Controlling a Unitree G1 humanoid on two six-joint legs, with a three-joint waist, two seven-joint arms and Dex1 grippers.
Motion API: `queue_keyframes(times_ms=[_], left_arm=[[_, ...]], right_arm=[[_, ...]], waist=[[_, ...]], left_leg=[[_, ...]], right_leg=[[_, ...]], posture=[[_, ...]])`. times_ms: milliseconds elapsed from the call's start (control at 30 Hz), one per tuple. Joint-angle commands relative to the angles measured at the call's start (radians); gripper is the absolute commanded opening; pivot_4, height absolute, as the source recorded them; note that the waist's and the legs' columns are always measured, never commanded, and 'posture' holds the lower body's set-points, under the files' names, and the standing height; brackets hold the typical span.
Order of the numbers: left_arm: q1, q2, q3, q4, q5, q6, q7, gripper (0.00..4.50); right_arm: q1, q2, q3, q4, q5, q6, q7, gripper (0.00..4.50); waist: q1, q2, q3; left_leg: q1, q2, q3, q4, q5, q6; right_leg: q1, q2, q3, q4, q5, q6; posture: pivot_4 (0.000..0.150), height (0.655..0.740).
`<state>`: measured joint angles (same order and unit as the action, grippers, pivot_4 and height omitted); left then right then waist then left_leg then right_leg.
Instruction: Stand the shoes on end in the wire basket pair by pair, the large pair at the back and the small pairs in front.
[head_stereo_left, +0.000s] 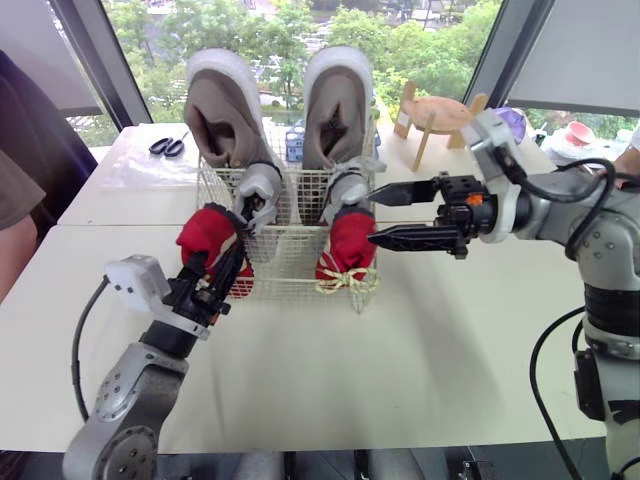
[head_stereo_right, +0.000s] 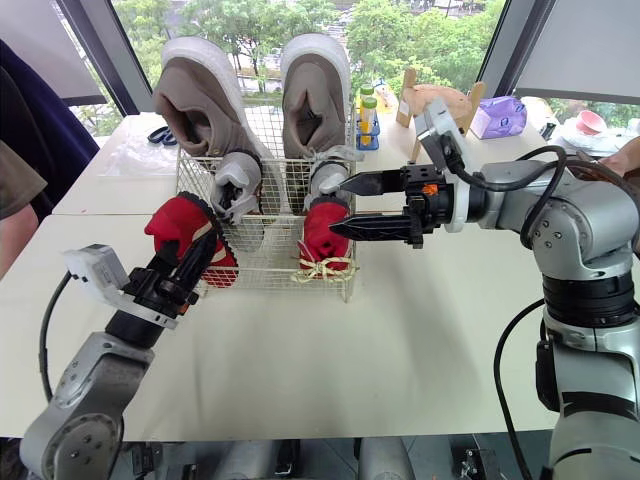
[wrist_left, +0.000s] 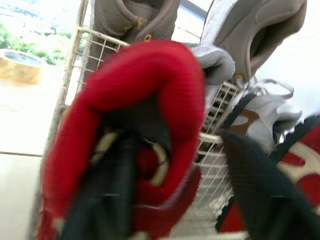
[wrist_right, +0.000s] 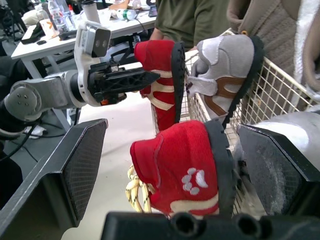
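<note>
Left end effector (head_stereo_left: 222, 272): opening, letting go of red shoe (head_stereo_left: 205, 235) in wire basket (head_stereo_left: 290, 255).
Right end effector (head_stereo_left: 372, 218): open, empty.
Method: open, back the fingers out of the shoe.

A: Room layout?
B: Two white tables (head_stereo_left: 400, 360) butted together (seam runs crosswise), up against a big window (head_stereo_left: 420, 40). Dark slanted frames (head_stereo_left: 95, 60), grey blind (head_stereo_left: 590, 50) top right.
A: Light?
B: Daylight. Green trees (head_stereo_right: 400, 35) outside. Another cluttered white desk (wrist_right: 65, 47) across the room.
</note>
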<state>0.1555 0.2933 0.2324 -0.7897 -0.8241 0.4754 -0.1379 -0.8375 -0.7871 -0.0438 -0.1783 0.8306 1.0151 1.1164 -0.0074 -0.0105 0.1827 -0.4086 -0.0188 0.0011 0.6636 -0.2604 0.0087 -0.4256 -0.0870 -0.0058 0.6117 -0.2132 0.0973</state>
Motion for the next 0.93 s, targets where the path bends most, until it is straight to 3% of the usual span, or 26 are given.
queue_keyframes(times_ms=[33,133,267,433,567,933], left_arm=[[0.07,0.121,0.121,-0.06,-0.15,0.104,0.029,3.53],[0.189,0.253,0.238,-0.099,-0.292,0.153,-0.012,3.53],[0.363,0.356,0.377,-0.096,-0.421,0.173,-0.105,3.53],[0.523,0.406,0.473,-0.031,-0.363,0.183,-0.246,3.53],[0.607,0.424,0.475,0.019,-0.256,0.175,-0.359,3.53],[0.514,0.421,0.394,0.1,-0.167,0.196,-0.43,3.53]], right_arm=[[0.022,-0.043,-0.045,-0.036,0.007,-0.015,0.003,4.5],[0.052,-0.089,-0.061,-0.029,-0.005,-0.027,0.02,4.5],[0.099,-0.151,-0.078,-0.002,-0.023,-0.048,0.044,4.5],[0.256,-0.274,-0.058,0.034,-0.139,-0.135,0.089,4.5],[0.414,-0.279,-0.09,-0.029,-0.109,-0.114,0.082,4.5],[0.596,-0.18,-0.089,-0.166,-0.07,-0.083,-0.031,4.5]], waist=[[-0.002,0.0,0.0],[-0.007,0.001,0.0],[-0.005,0.001,0.001],[0.007,0.0,0.002],[0.0,0.0,0.002],[-0.002,0.0,0.002]], left_leg=[[0.0,0.0,0.0,0.0,0.0,0.0],[0.0,0.001,0.0,-0.001,0.0,0.0],[0.0,0.001,0.0,-0.001,0.0,0.0],[-0.001,0.0,0.0,-0.001,0.0,-0.001],[-0.001,0.0,0.001,-0.003,-0.001,0.0],[-0.004,0.001,0.001,-0.004,-0.002,0.0]], right_leg=[[0.0,0.0,0.0,0.0,0.0,0.0],[-0.001,0.0,0.0,0.0,0.0,0.0],[-0.002,-0.002,0.0,-0.001,-0.002,-0.002],[-0.002,-0.004,-0.001,-0.002,-0.005,-0.003],[-0.003,-0.004,-0.001,-0.01,-0.005,-0.003],[-0.002,-0.006,0.0,-0.011,-0.005,-0.003]], posture=[[0.15,0.74],[0.15,0.74],[0.15,0.74],[0.15,0.74],[0.15,0.74],[0.15,0.74]])
